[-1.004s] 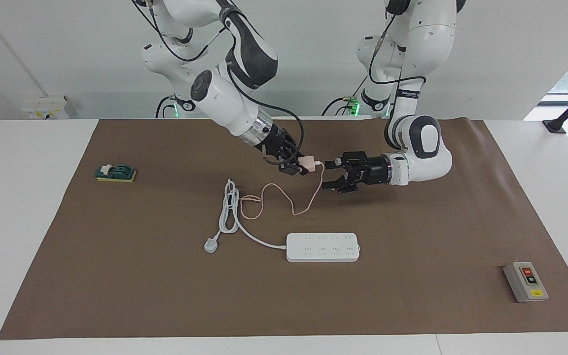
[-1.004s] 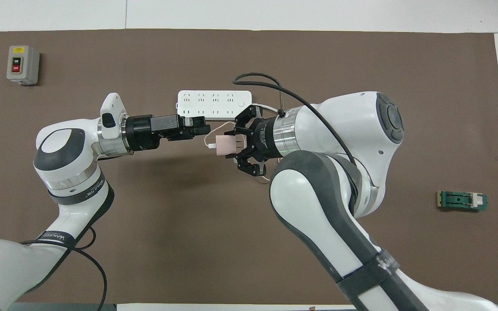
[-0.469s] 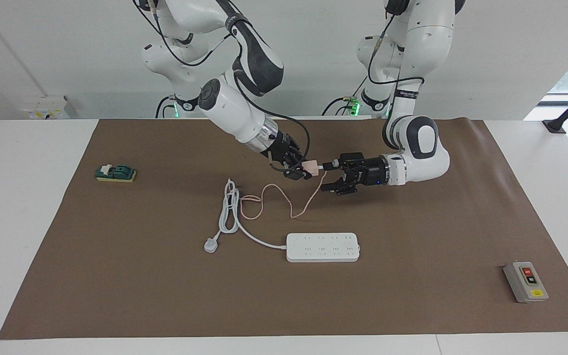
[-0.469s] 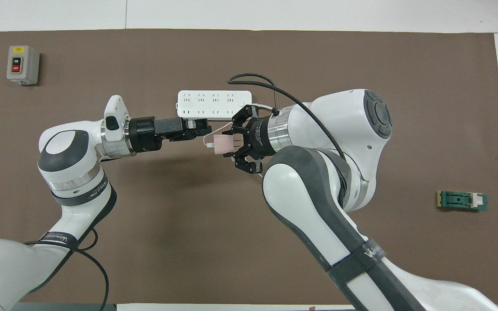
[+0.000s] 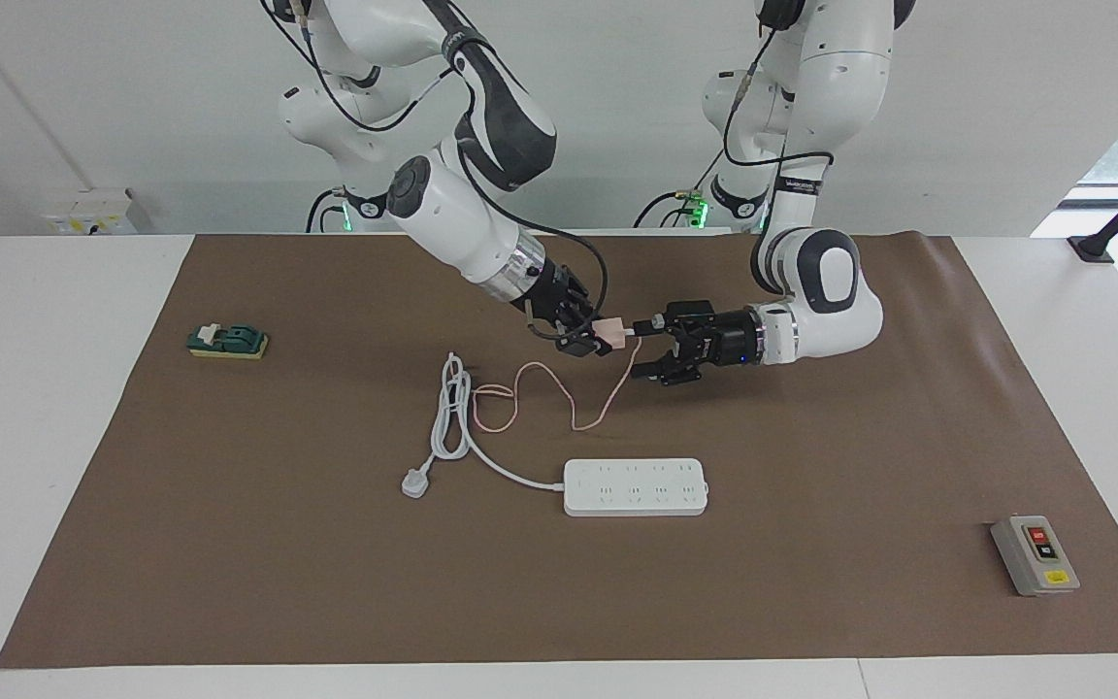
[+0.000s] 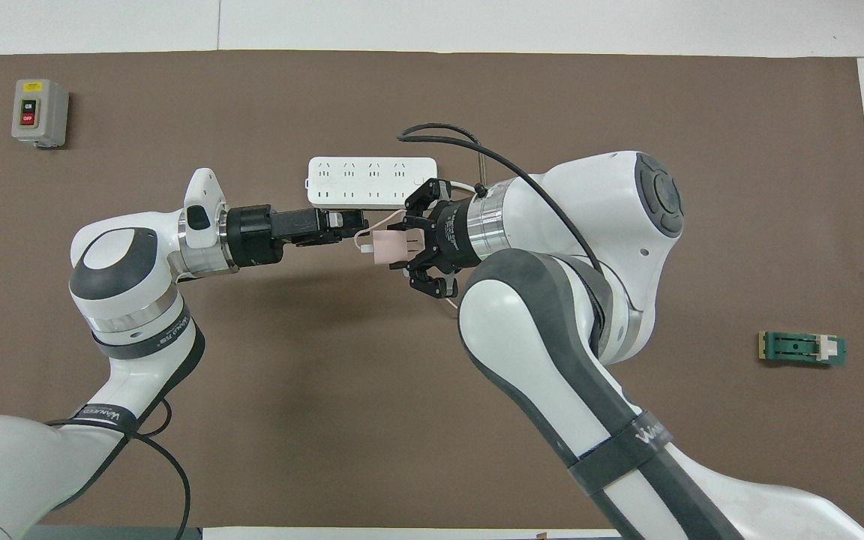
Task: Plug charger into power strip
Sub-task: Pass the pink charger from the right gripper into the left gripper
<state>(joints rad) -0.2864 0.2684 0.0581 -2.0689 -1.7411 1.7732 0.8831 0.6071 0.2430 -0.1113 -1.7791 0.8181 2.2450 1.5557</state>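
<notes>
My right gripper is shut on the pale pink charger and holds it up in the air over the mat. The charger's thin pink cable hangs down and loops on the mat. My left gripper is open, level with the charger, its fingertips just short of the charger's cable end. The white power strip lies flat on the mat, farther from the robots than both grippers, and its thick white cord ends in a plug.
A grey switch box sits at the left arm's end of the brown mat. A green part on a yellow pad lies toward the right arm's end.
The two grippers have hardly moved, so the gap between the left fingertips and the charger is about the same. Power strip and cord have not moved.
</notes>
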